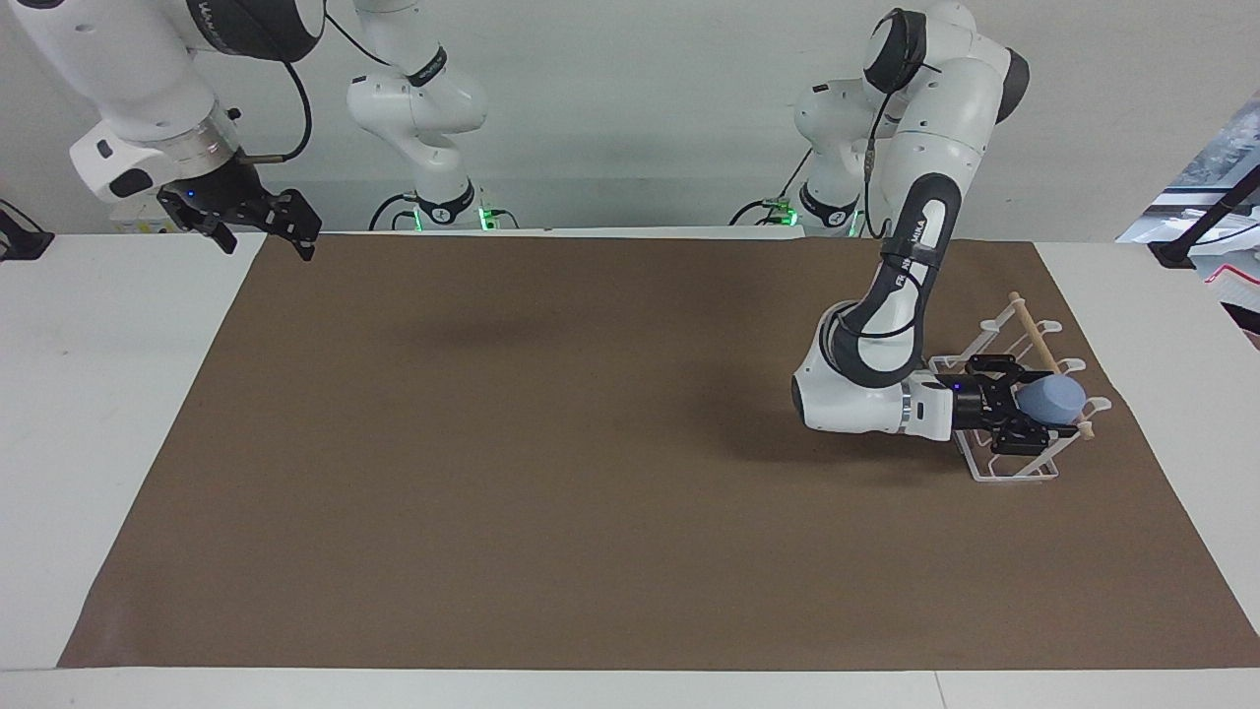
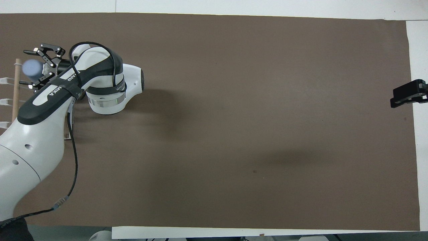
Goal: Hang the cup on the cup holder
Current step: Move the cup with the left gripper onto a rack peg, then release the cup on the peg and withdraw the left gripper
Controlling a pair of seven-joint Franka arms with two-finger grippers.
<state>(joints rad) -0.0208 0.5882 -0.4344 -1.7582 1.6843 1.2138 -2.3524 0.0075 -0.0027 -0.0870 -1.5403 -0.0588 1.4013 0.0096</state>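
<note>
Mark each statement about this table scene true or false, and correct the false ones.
1. The cup is at the cup holder, toward the left arm's end of the table. True.
2. The right gripper is at the cup. False: the left gripper is at it, and the right arm waits, its gripper raised at its own end of the table.
3. A wooden dowel runs across the cup holder's top. True.
4. The cup is red. False: it is light blue.

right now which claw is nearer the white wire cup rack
Left. The left claw is over the white wire cup rack, around the light-blue plastic cup; the right claw waits at the right arm's end.
</note>
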